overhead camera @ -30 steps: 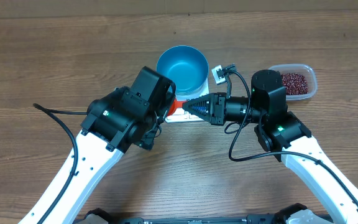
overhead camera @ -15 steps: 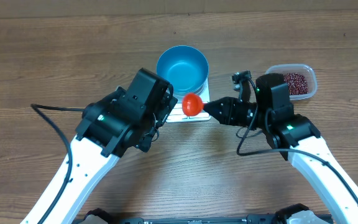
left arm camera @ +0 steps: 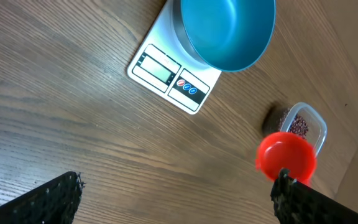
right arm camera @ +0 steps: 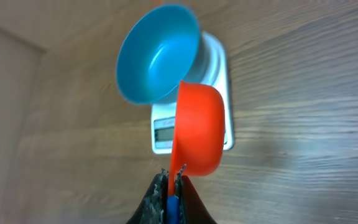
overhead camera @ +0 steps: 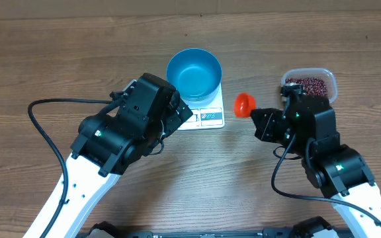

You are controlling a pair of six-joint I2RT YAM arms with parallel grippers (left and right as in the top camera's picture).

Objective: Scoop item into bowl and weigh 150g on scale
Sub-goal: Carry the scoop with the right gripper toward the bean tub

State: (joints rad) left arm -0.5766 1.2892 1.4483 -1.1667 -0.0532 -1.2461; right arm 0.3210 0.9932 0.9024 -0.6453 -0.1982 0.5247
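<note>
Right jaws are shut on the handle of the red scoop [overhead camera: 245, 104], which is held over the desk [overhead camera: 58, 59] between the scale [overhead camera: 209, 118] and the clear tub [overhead camera: 333, 84]. The beans [overhead camera: 313, 84] are piled in that tub, on the desk's right side, well apart from the blue bowl [overhead camera: 194, 73]. The bowl is set on the scale. Left jaws are spread wide with nothing held, just beside the scale's left edge.

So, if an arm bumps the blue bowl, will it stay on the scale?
Perhaps not. The bowl looks empty, so it is likely light and easy to slide. It is about as wide as the scale, so a rim push might tip it off.
</note>
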